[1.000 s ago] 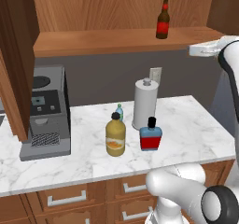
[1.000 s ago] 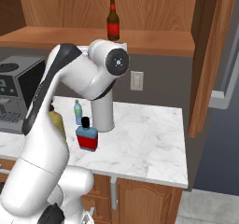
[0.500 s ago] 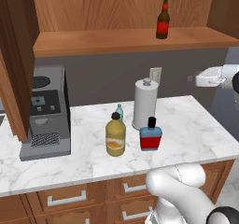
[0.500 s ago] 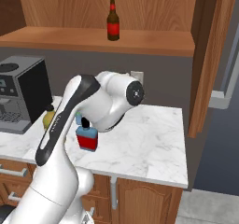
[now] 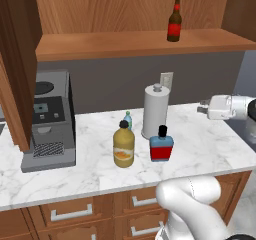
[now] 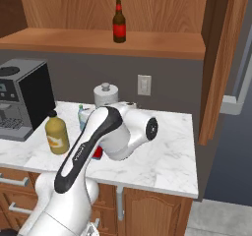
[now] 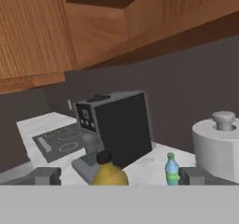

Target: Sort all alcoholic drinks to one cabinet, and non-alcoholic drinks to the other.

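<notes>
In the right base view the arm's white body covered most of the squarish blue bottle, leaving a sliver of red label. It also cut off part of the small light-blue bottle and the lower half of the paper-towel roll. In the hand view the orange-yellow juice bottle was cut off below its shoulders. The coffee machine stood near the middle.
</notes>
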